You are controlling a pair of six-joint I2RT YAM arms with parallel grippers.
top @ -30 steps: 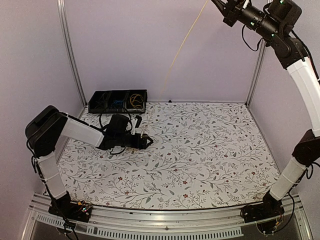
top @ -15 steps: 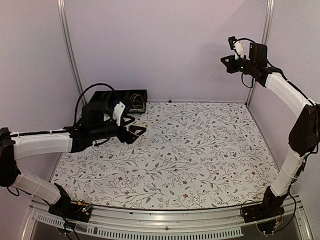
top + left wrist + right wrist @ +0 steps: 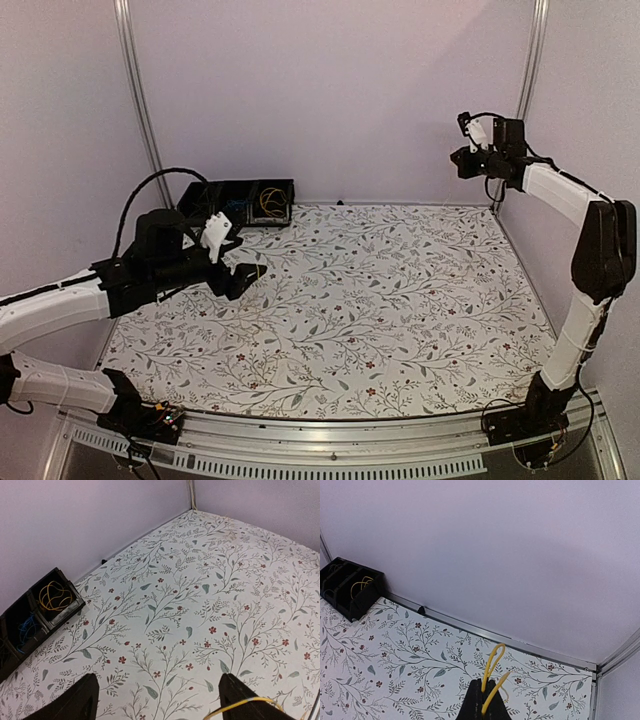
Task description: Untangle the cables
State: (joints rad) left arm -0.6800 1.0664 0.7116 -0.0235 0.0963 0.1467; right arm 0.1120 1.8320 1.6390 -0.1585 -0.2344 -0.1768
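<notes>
My right gripper [image 3: 486, 682] is shut on a thin yellow cable [image 3: 493, 661]; a short loop and a loose end stick out past the fingertips. In the top view this gripper [image 3: 461, 160] is held high near the back right post. My left gripper [image 3: 159, 676] is open wide above the patterned table. A bit of yellow wire [image 3: 240, 706] crosses its right finger [image 3: 245, 702]. In the top view it [image 3: 246, 274] hovers left of centre. A yellow coil [image 3: 55, 595] and a blue coil [image 3: 26, 629] lie in the black bin [image 3: 75, 611].
The black compartment bin [image 3: 205, 212] stands at the back left by the wall, and shows in the right wrist view [image 3: 355, 602]. Metal frame posts [image 3: 136, 100] rise at both back corners. The floral table cover [image 3: 400, 300] spans the workspace.
The right arm came down from the top of the view to the back right; the long taut yellow cable is gone from sight. The left arm rose, stretched out, then drew back left.
</notes>
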